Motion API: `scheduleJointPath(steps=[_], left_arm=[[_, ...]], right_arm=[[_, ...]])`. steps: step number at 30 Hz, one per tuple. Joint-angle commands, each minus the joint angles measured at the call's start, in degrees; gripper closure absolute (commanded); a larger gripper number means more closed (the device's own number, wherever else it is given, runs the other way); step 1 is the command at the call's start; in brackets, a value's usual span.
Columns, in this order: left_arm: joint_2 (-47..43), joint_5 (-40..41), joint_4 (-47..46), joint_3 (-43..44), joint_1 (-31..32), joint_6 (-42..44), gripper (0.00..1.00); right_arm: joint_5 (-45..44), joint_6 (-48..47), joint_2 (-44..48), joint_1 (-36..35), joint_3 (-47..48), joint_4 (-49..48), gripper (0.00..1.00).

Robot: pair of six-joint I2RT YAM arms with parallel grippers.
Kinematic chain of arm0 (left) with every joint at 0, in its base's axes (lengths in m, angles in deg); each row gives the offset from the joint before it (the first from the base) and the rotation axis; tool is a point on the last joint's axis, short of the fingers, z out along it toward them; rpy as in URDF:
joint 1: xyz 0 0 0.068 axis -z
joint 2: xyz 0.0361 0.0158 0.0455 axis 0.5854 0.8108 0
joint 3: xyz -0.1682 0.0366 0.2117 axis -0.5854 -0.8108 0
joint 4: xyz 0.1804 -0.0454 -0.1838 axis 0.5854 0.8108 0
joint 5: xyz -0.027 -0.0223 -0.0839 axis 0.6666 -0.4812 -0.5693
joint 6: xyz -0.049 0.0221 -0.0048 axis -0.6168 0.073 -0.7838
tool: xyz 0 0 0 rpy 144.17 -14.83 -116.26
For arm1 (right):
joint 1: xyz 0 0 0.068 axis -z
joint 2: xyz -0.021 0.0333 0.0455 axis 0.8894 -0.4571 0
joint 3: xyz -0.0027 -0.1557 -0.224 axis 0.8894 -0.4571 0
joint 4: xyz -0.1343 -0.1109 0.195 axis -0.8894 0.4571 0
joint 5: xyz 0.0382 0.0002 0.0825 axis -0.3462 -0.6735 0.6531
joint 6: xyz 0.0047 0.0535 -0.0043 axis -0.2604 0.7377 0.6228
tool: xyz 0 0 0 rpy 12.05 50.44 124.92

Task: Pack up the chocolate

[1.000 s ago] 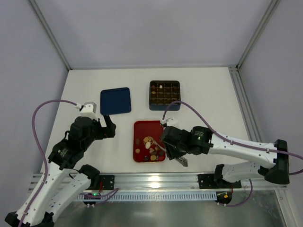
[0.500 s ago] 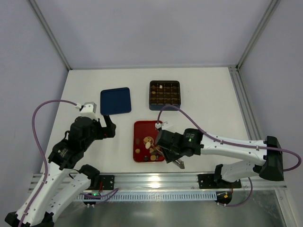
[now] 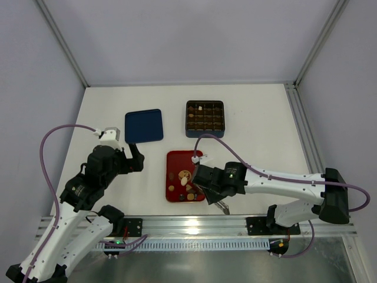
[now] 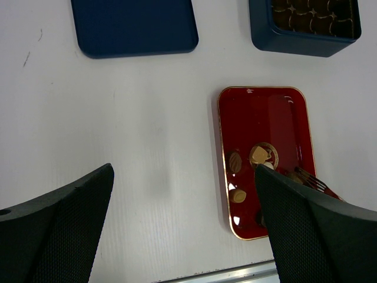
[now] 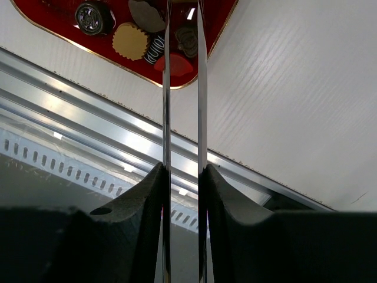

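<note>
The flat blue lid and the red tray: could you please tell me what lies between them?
Nothing lies there. Only bare white table separates the flat blue lid from the red tray, as the left wrist view shows plainly.

I see small chocolate pieces (image 3: 184, 175), brown, tan and red, lying loose at the near end of the flat red tray (image 3: 179, 159); more sit in the dark blue grid box (image 3: 204, 133).
</note>
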Motion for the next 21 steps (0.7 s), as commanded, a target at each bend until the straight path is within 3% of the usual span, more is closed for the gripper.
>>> scheduleJointPath(steps=[1, 13, 21], left_arm=[[-0.71, 0.50, -1.40, -0.22, 0.31, -0.44, 0.00], [-0.89, 0.58, -1.40, -0.22, 0.31, -0.35, 0.00], [-0.97, 0.50, -1.40, -0.22, 0.31, -0.44, 0.00]], right_arm=[[-1.37, 0.83, 0.35, -0.44, 1.06, -1.25, 0.68], [-5.41, -1.45, 0.88, 0.88, 7.91, 1.83, 0.71], [-4.89, -7.85, 1.14, 8.59, 13.18, 0.95, 0.71]])
